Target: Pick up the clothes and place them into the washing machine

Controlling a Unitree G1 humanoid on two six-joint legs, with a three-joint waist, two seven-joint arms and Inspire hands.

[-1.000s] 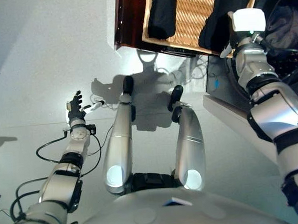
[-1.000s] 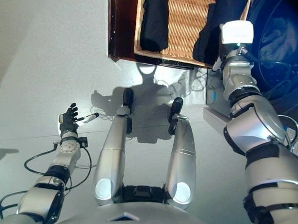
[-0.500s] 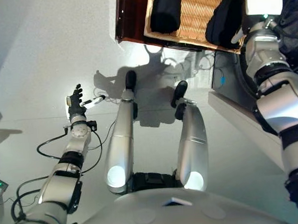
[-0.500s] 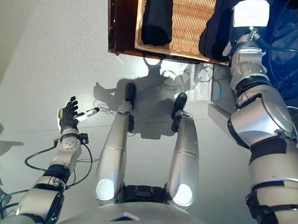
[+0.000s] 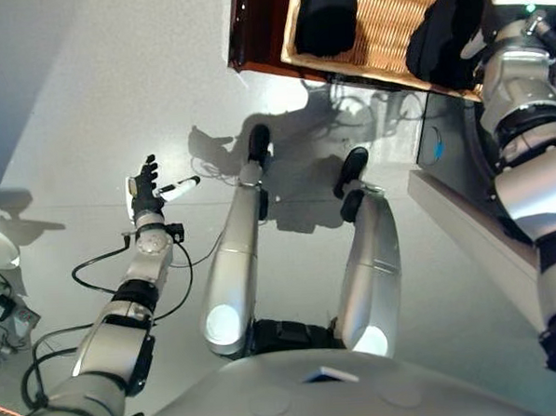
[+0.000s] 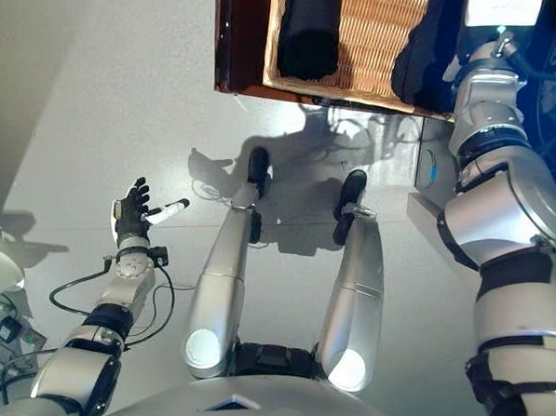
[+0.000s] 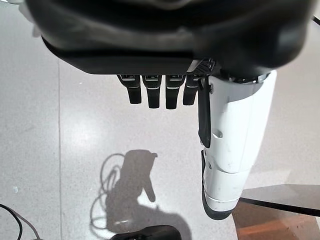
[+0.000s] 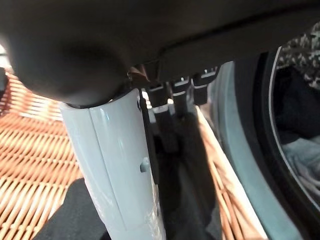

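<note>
A wicker basket (image 5: 389,20) stands at the top of the eye views. One black garment (image 5: 327,14) hangs over its left part and another black garment (image 5: 444,33) over its right end. My right hand (image 8: 115,165) is at that right garment, thumb straight and fingers stretched down against the dark cloth (image 8: 185,180). In the eye views its wrist hides it. Right beside it is the washing machine's drum opening (image 8: 295,125), with clothes inside. My left hand (image 5: 145,189) hangs open over the floor at the left and holds nothing.
The basket rests on a dark wooden stand (image 5: 250,32). The washing machine's grey front (image 5: 443,148) and a white ledge (image 5: 466,235) lie along the right. Small objects and cords sit on the floor at the far left (image 5: 0,278).
The whole picture has shifted, so the camera moved. My right hand has reached a little farther over the basket's right end. The left hand has kept its pose.
</note>
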